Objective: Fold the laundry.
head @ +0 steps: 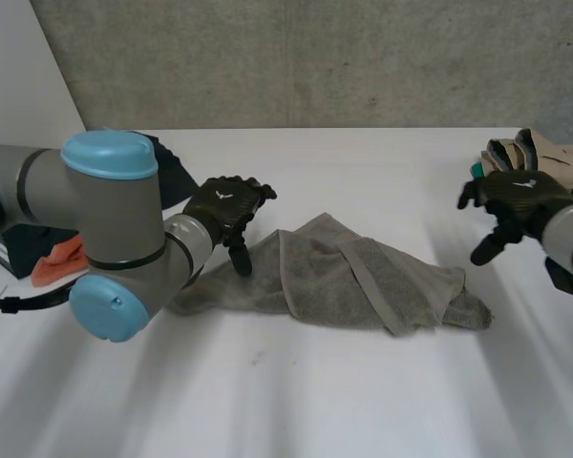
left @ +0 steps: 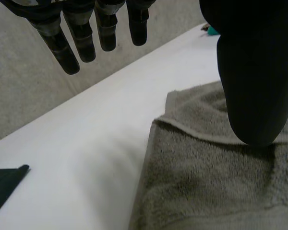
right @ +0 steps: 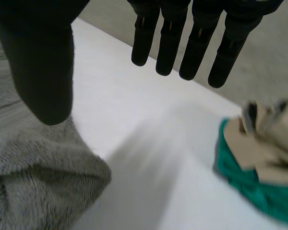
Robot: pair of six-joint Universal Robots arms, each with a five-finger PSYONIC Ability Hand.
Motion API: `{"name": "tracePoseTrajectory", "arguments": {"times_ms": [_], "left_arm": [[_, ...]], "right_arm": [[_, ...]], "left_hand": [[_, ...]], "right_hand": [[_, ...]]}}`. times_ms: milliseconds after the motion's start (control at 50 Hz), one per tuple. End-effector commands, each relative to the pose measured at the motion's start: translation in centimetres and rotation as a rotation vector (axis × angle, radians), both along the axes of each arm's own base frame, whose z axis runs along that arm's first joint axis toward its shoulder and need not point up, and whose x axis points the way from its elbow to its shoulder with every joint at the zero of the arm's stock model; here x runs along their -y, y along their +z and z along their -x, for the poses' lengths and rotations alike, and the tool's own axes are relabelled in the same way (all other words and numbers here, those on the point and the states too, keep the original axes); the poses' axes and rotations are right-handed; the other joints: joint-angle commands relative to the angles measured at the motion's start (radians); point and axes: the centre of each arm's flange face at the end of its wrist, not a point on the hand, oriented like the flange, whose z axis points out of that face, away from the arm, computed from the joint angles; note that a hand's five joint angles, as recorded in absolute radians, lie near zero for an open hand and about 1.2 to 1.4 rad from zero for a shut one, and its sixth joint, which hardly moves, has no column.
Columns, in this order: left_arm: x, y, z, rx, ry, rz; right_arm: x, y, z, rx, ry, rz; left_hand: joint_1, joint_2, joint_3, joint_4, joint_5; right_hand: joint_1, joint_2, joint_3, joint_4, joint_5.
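Observation:
A grey towel (head: 344,277) lies crumpled and partly folded in the middle of the white table (head: 286,401). My left hand (head: 227,208) hovers over the towel's left end, open, fingers (left: 81,40) straight and its thumb (left: 257,86) just above the cloth (left: 206,182). My right hand (head: 512,202) hangs open above the table just past the towel's right end, holding nothing. In the right wrist view its fingers (right: 182,43) are spread straight and its thumb (right: 43,72) stands over the towel's bunched corner (right: 38,187).
A pile of beige and teal laundry (head: 544,157) sits at the table's right edge behind my right hand, also seen as beige and teal cloth (right: 259,163). Dark and orange garments (head: 53,258) lie at the left beside my left arm (head: 105,239). A concrete wall (head: 315,57) backs the table.

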Motion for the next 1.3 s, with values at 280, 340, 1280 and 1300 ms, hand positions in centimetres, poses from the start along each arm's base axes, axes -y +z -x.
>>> {"name": "tracePoseTrajectory", "arguments": {"times_ms": [280, 340, 1280, 1300], "left_arm": [[-0.8, 0.7, 0.1, -0.013, -0.030, 0.006], [-0.7, 0.7, 0.0, -0.012, -0.027, 0.005], [2.3, -4.6, 2.6, -0.025, -0.038, -0.174], [1.9, -5.0, 3.2, -0.019, -0.053, -0.200]], "right_arm": [[0.7, -9.0, 3.4, 0.220, -0.029, -0.290], [1.1, -9.8, 2.6, 0.232, -0.014, -0.285], [-8.9, 13.0, -11.0, 0.099, 0.525, 0.438], [-9.1, 13.2, -11.1, 0.108, 0.527, 0.443]], "left_hand": [[0.104, 0.096, 0.090, 0.101, 0.078], [0.031, 0.022, 0.016, 0.028, 0.005], [-0.023, -0.031, -0.038, -0.026, -0.049], [-0.023, -0.031, -0.038, -0.026, -0.049]], "right_hand": [[0.137, 0.145, 0.141, 0.138, 0.160], [0.207, 0.215, 0.212, 0.209, 0.230], [0.866, 0.873, 0.870, 0.867, 0.889], [0.866, 0.873, 0.870, 0.867, 0.889]]}}
